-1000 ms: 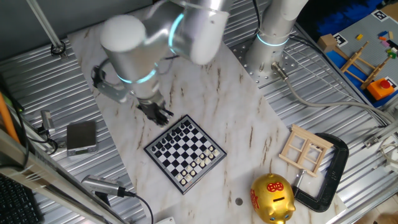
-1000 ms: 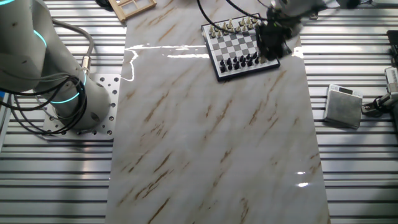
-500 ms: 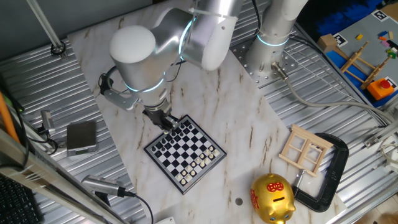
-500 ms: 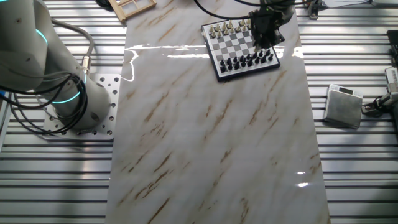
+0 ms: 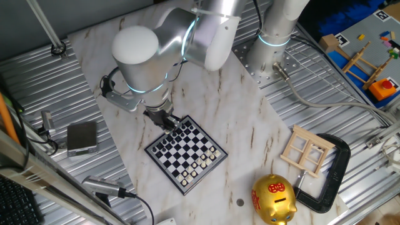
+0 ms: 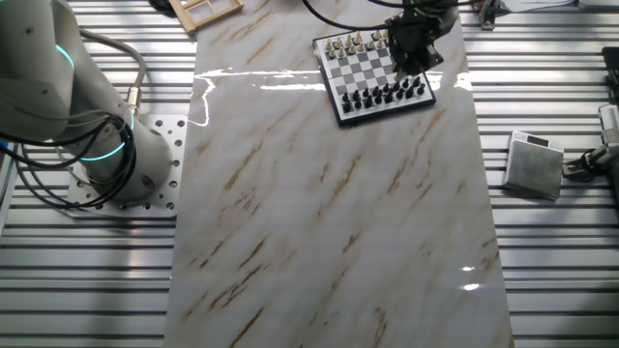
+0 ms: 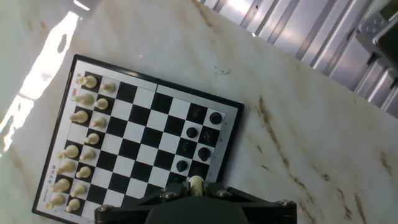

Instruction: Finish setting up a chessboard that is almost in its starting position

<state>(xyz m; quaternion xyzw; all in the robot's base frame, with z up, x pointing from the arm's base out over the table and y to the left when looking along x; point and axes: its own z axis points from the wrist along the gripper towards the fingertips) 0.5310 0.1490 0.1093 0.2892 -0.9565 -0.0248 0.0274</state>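
The chessboard [image 5: 187,156] lies on the marble table, cream pieces along one side and black pieces along the other. My gripper [image 5: 167,120] hangs over the board's black-piece corner. In the other fixed view the gripper [image 6: 410,56] covers the right part of the board [image 6: 366,70]. In the hand view the board [image 7: 146,134] has two cream rows at the left and a few black pieces at the right. The gripper [image 7: 196,188] is shut on a small cream piece [image 7: 196,183] above the board's black-piece edge.
A golden piggy bank [image 5: 273,199], a pale wooden window frame [image 5: 307,150] and a black clamp [image 5: 334,172] lie right of the board. A small grey box [image 5: 82,137] sits on the ribbed metal at the left. The arm's base [image 6: 106,145] stands at the table's side.
Over the last second my gripper moved only slightly, at the board's black-piece side. In the last half second it has barely moved.
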